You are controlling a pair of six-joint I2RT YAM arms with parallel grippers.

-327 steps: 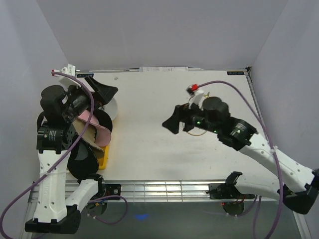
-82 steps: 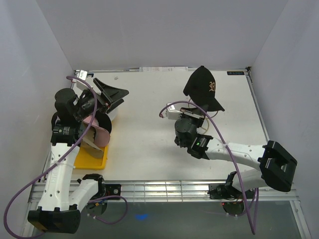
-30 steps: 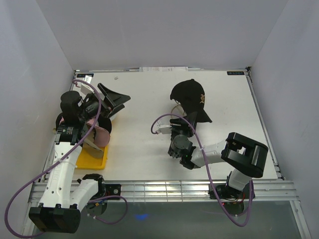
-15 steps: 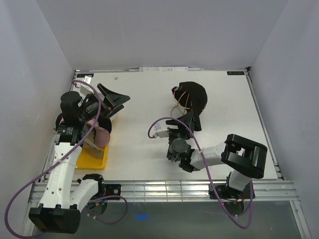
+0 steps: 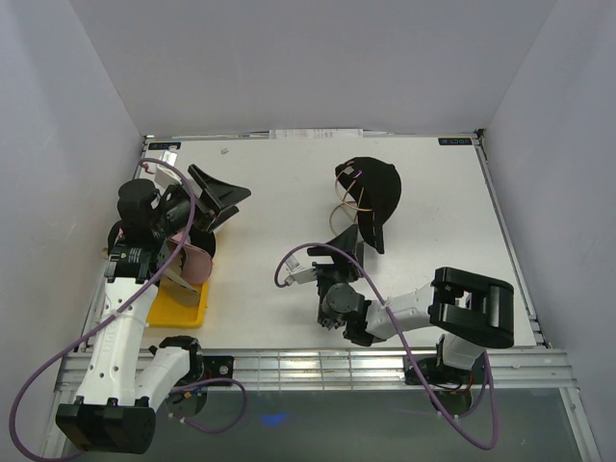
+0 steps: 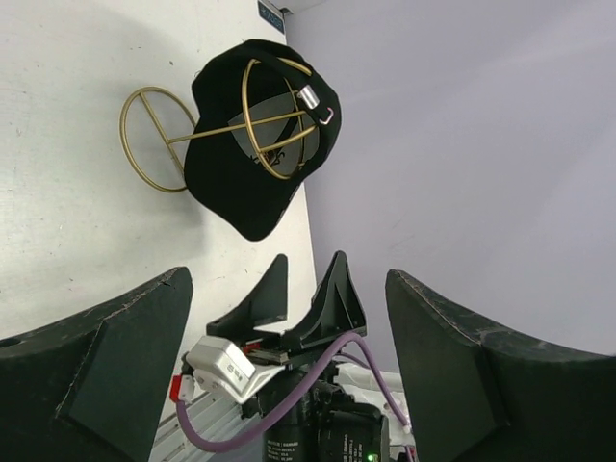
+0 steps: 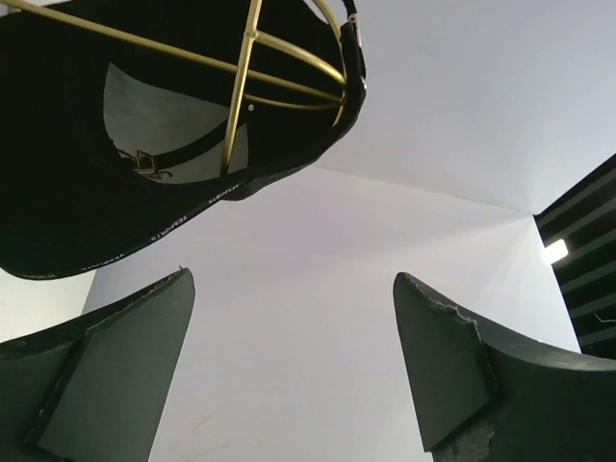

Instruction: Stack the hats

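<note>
The black fabric cap (image 5: 373,185) is draping over the rounded gold wire stand (image 7: 241,96) at mid-table, its curved brim toward the arms. The right gripper (image 5: 348,252) is pointing up beneath it, fingers spread and empty, arm folded low. The left gripper (image 5: 221,192) is gaping wide near the pink cap (image 5: 195,258).

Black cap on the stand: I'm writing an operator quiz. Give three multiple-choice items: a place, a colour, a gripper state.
1. Top view: the black cap is over which part of the table? A far, right of centre; B near left corner; C near right corner.
2. The wire stand holding it is: A silver; B gold; C red.
3. The right gripper is: A shut on the cap; B shut, empty; C open, empty.
Answers: 1 A, it hangs there; 2 B, gold rings show; 3 C, fingers wide apart, nothing between.
</note>
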